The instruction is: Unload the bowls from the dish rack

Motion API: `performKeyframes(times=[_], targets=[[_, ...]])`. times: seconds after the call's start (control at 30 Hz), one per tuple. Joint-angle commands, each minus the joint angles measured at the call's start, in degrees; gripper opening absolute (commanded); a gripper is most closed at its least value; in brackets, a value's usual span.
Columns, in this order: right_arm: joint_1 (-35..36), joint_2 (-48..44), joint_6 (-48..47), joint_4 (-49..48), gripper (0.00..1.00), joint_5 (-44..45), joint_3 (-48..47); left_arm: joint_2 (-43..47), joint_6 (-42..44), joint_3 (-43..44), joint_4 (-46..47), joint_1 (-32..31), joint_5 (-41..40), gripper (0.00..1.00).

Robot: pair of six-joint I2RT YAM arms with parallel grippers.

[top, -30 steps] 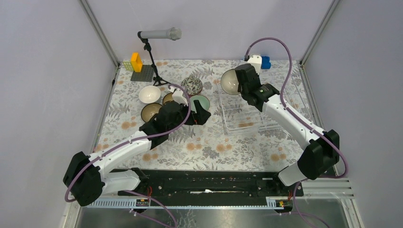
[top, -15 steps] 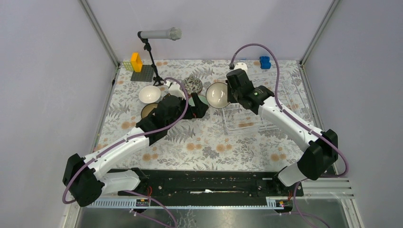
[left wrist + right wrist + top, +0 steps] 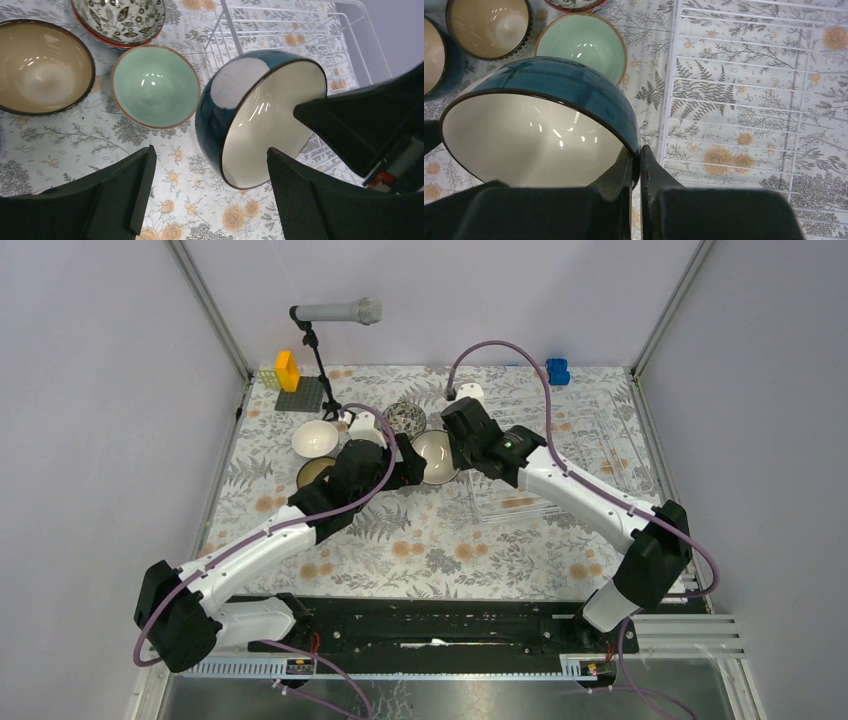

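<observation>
My right gripper point(image 3: 639, 159) is shut on the rim of a teal bowl point(image 3: 549, 80) with a cream inside and holds it tilted in the air, left of the dish rack point(image 3: 749, 85). In the top view the bowl point(image 3: 436, 456) hangs at the right gripper point(image 3: 455, 448), next to my left gripper point(image 3: 408, 466). My left gripper point(image 3: 210, 155) is open; the teal bowl point(image 3: 220, 115) hangs just ahead of its gap, touching neither finger. The white wire rack point(image 3: 560, 455) shows no bowls.
On the floral cloth left of the rack stand a mint green bowl point(image 3: 155, 85), a dark brown bowl point(image 3: 42, 67), a grey floral bowl point(image 3: 120, 20) and a white bowl point(image 3: 315, 437). A microphone stand point(image 3: 322, 360) and toy bricks point(image 3: 287, 372) are at the back left.
My right arm has carried the teal bowl leftward from over the rack to just in front of my left gripper. The left gripper has moved slightly forward and left.
</observation>
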State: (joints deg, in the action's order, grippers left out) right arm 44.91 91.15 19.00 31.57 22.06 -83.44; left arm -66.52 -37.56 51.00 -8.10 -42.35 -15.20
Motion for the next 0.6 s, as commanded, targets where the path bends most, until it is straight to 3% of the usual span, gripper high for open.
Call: performKeyframes(times=[0.0,0.2,0.57], targets=[[1.7,0.0,0.0,-2.3,0.00,2.7,-4.0,-0.9,-0.9,2.8,-0.3,-0.3,-5.0,0.85],[3.0,1.0,0.0,-2.1,0.00,3.0,-5.1,-2.7,-1.6,3.5,-1.5,-0.2,-7.4,0.76],[7.1,4.1,1.1,-2.8,0.00,4.2,-6.5,-3.2,-1.1,2.6,-1.5,-0.3,-9.7,0.33]])
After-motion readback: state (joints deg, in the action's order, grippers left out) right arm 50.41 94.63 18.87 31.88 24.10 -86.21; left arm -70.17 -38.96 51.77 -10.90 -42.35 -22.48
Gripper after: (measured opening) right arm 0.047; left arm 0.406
